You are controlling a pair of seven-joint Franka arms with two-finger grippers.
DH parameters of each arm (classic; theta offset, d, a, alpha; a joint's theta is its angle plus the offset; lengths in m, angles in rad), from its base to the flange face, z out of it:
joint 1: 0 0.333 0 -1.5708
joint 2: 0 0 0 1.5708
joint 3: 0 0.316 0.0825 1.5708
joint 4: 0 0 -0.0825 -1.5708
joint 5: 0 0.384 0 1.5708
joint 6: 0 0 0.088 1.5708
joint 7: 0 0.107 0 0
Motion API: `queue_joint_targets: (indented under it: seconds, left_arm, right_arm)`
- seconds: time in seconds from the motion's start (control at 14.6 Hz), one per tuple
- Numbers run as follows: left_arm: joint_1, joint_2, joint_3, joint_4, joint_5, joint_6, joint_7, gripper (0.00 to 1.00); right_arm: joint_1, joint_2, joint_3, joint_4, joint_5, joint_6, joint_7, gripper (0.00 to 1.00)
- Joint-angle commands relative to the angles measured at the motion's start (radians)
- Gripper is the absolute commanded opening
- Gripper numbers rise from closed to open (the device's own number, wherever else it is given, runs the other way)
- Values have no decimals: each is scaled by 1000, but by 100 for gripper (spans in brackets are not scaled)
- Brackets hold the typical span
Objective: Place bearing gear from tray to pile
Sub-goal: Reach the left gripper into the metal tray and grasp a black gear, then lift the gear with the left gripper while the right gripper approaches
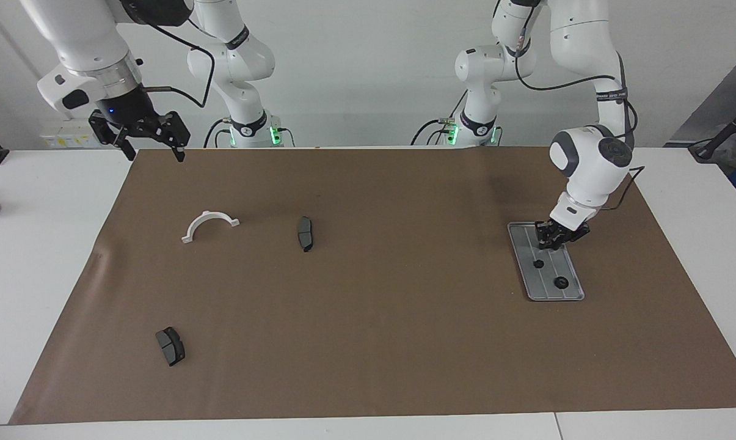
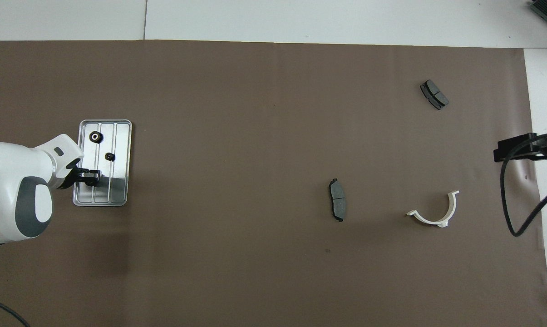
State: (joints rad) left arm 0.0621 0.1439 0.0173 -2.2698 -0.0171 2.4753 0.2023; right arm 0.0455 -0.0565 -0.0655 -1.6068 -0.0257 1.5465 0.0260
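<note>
The silver ridged tray [image 1: 568, 292] lies on the brown mat toward the left arm's end of the table; it also shows in the overhead view [image 2: 121, 163]. Two small black gears lie in it: one [image 1: 538, 264] [image 2: 110, 156] near the middle, one [image 1: 561, 282] [image 2: 95, 136] at the end farther from the robots. My left gripper [image 1: 554, 244] [image 2: 93, 177] is down at the tray's end nearer to the robots. My right gripper [image 1: 153, 146] [image 2: 516, 147] is open and empty, raised over the mat's edge at the right arm's end, waiting. No pile of gears outside the tray is in view.
A white half-ring bracket [image 1: 209, 225] [image 2: 436, 211] and a dark brake pad [image 1: 305, 233] [image 2: 337, 200] lie mid-mat. A second brake pad [image 1: 170, 346] [image 2: 434, 94] lies farther from the robots toward the right arm's end.
</note>
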Motion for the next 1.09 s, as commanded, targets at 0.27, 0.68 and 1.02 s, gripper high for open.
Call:
queue_joint_targets:
  seconds: [0.27, 0.68, 1.02]
  left_arm:
    - [-62, -29, -11, 87, 9, -90, -36, 0]
    - [-279, 51, -3, 239, 29, -95, -165, 0]
    - [-468, 222, -3, 455, 120, -110, -473, 0]
  right_arm:
    - [-13, 0, 6, 10, 15, -23, 11, 100]
    - [-7, -22, 6, -31, 15, -14, 5, 100]
    - [-10, -20, 4, -28, 13, -11, 12, 100]
